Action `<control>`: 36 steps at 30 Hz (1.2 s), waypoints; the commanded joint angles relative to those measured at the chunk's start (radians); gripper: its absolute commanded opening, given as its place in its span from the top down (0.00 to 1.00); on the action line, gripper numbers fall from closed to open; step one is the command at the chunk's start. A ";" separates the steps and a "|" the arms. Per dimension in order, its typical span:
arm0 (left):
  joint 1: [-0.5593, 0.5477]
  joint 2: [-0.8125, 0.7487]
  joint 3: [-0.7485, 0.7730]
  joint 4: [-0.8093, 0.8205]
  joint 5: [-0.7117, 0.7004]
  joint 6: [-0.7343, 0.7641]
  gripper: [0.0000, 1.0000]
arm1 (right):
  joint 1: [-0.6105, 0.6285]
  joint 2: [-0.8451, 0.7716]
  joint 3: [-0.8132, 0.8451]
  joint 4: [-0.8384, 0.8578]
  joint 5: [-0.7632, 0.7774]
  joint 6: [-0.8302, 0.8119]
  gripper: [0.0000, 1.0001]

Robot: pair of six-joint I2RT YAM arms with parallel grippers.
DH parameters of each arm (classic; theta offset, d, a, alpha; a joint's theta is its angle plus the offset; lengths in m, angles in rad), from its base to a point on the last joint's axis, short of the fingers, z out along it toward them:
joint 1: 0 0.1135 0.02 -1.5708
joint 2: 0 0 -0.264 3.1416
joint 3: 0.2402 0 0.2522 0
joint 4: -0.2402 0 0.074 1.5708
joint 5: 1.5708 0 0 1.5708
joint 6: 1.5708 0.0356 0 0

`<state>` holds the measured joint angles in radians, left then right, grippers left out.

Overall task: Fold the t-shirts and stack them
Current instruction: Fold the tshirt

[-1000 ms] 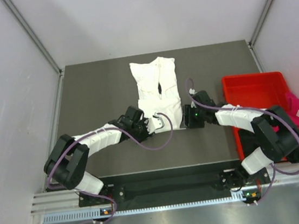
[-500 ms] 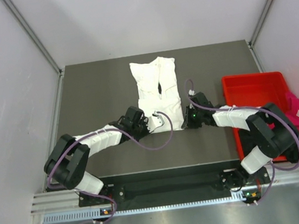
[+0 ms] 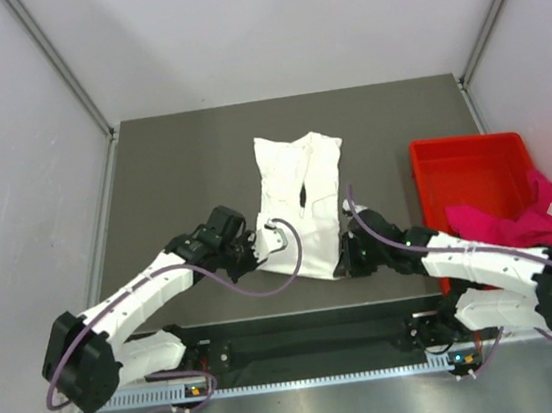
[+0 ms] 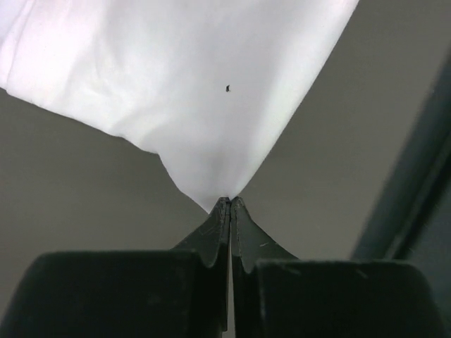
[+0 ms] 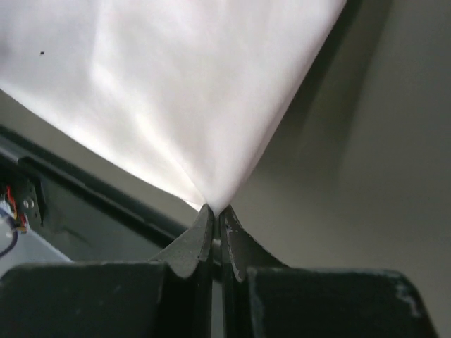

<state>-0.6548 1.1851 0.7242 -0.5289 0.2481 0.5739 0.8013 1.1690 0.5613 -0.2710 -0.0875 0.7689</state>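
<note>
Though cropped in wrist views, white t-shirt (image 3: 284, 173) corners tight in left pincer (image 4: 230, 203) and right pincer (image 5: 215, 210).

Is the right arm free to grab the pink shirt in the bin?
Probably not yet: the right gripper is shut on a near corner of the white t-shirt. The pink t-shirt lies uncovered in the red bin beside that arm; after letting go, the way looks free.

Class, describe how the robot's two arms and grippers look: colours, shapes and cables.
The left arm and right arm have white shells, black joints and a purple cable looping alongside. The left gripper and right gripper have black fingers tapering to thin tips.
</note>
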 commanded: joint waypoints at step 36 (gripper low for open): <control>0.288 0.926 1.138 -0.031 -0.168 -0.123 1.00 | -0.573 0.638 0.753 -0.086 -0.149 -0.258 1.00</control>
<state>-0.4065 2.0987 1.8091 -0.6170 0.2005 0.4492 0.2584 1.7802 1.2526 -0.3363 -0.2710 0.5407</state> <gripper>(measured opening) 0.011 0.014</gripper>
